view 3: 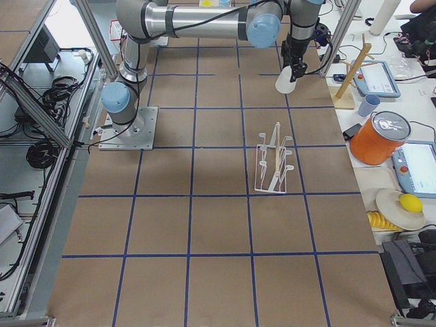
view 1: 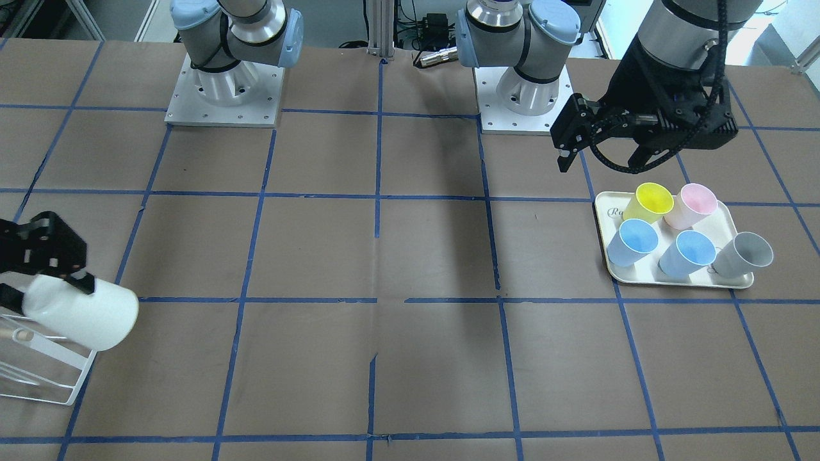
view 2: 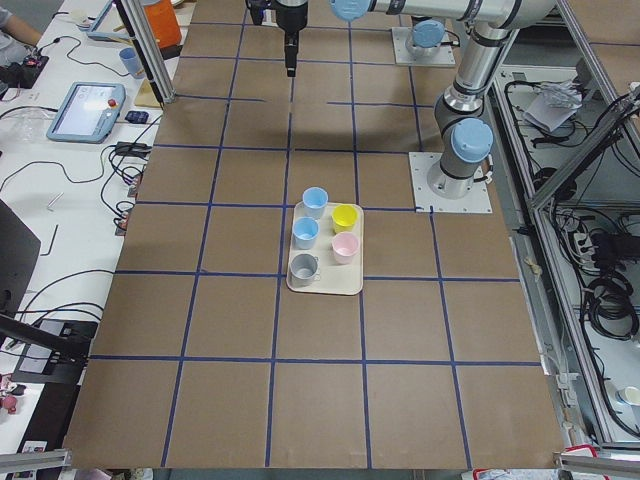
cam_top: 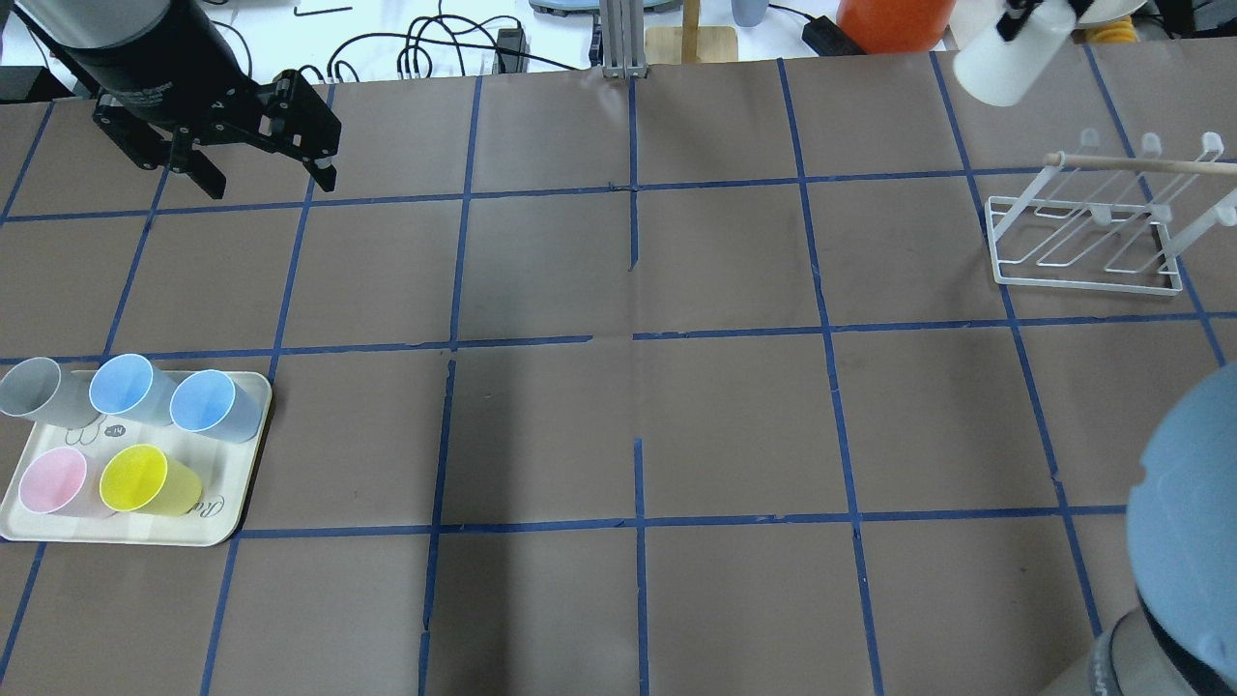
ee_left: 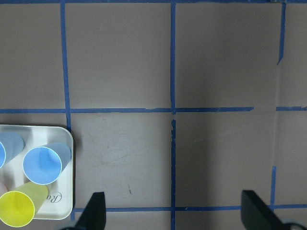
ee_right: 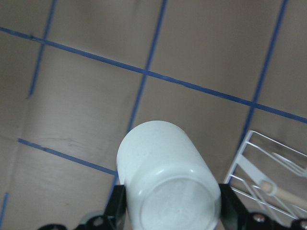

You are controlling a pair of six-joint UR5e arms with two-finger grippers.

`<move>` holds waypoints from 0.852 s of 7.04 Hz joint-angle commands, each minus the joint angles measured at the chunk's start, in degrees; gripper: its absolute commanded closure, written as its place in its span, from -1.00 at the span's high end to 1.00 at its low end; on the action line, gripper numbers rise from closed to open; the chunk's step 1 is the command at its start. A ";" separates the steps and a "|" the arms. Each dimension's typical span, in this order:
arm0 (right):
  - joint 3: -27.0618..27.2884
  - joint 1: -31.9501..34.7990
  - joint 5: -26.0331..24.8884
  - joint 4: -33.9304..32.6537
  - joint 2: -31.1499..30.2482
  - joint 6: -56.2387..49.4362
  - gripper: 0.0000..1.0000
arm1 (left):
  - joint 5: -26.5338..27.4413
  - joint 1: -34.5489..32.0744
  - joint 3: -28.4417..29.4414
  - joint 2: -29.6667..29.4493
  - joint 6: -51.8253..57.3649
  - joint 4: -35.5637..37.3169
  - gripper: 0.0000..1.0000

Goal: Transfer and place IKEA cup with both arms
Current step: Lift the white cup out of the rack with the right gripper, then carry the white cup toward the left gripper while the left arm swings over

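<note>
The white IKEA cup (view 1: 83, 310) is held in my right gripper (view 1: 48, 291), tilted with its closed base pointing toward the wrist. It hangs in the air beside a white wire drying rack (view 1: 38, 378). The right wrist view shows the cup's base (ee_right: 165, 191) between the black fingers (ee_right: 117, 206). The cup also shows in the overhead view (cam_top: 1005, 63) and in the exterior right view (view 3: 285, 80). My left gripper (view 1: 602, 150) is open and empty, above the table beside the cup tray (view 1: 605, 211).
The cream tray (cam_top: 232, 522) holds a yellow cup (view 1: 648, 202), a pink cup (view 1: 692, 203), two blue cups (view 1: 634, 240) and a grey cup (view 1: 743, 253). The rack (cam_top: 1087, 232) has a wooden rod across it. Blue tape lines grid the brown table.
</note>
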 commanded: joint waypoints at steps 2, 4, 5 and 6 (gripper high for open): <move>0.33 6.66 22.33 2.91 -0.08 14.84 -0.32 | -9.94 5.02 0.06 1.17 0.60 -0.68 1.00; 1.46 10.09 31.65 3.08 0.62 21.72 -0.32 | -18.98 10.91 -0.29 3.28 1.56 -5.32 1.00; 4.08 10.89 38.84 3.00 0.19 24.54 -0.32 | -25.82 12.50 -1.16 3.90 4.26 -5.95 1.00; 7.24 10.99 45.18 3.00 -0.16 26.22 -0.32 | -33.80 14.34 -2.39 4.69 4.55 -5.78 1.00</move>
